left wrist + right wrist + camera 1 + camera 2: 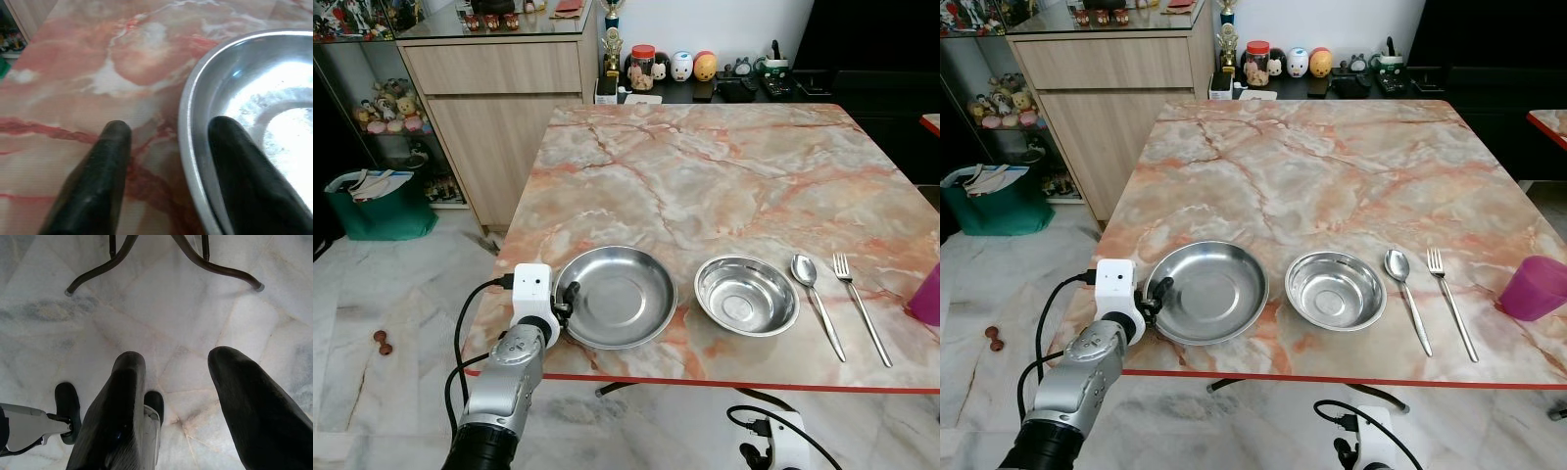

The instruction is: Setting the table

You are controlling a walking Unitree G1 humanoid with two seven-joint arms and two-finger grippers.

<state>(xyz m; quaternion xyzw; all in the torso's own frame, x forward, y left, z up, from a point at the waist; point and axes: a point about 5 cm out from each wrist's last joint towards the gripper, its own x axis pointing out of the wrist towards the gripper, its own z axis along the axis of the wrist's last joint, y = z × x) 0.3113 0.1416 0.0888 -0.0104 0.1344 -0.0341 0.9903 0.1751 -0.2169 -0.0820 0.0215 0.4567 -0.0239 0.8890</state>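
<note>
At the far left, a green bag (380, 204) sits on the marble floor (372, 294) beside a wooden cabinet (499, 108), and a small brown object (383, 342) lies on the floor nearer the robot. The left claw (570, 299) is at the near left edge of the marble bench (705, 166), its two black fingers (105, 161) spread narrowly and straddling the left rim of the shallow steel plate (617, 296): one finger rests on the bench top just outside the rim, the other lies inside the plate, and in the left wrist view neither is clearly pressed against the metal. The plate lies flat near the front edge of the bench. Just to its right, close but apart, stands a smaller, deeper steel bowl (746, 295). Right of the bowl a spoon (815, 299) lies with its bowl end pointing to the far side, and just beside it a fork (859, 304) lies roughly parallel, tines far. At the right edge of the bench stands a purple cup (1536, 288). Behind the bench, against the far wall, a low dark shelf (724, 90) carries a jar and small figurines. The right claw (176, 396) hangs low below the bench with its fingers wide apart, looking down at the floor and the curved dark table legs (215, 264).
</note>
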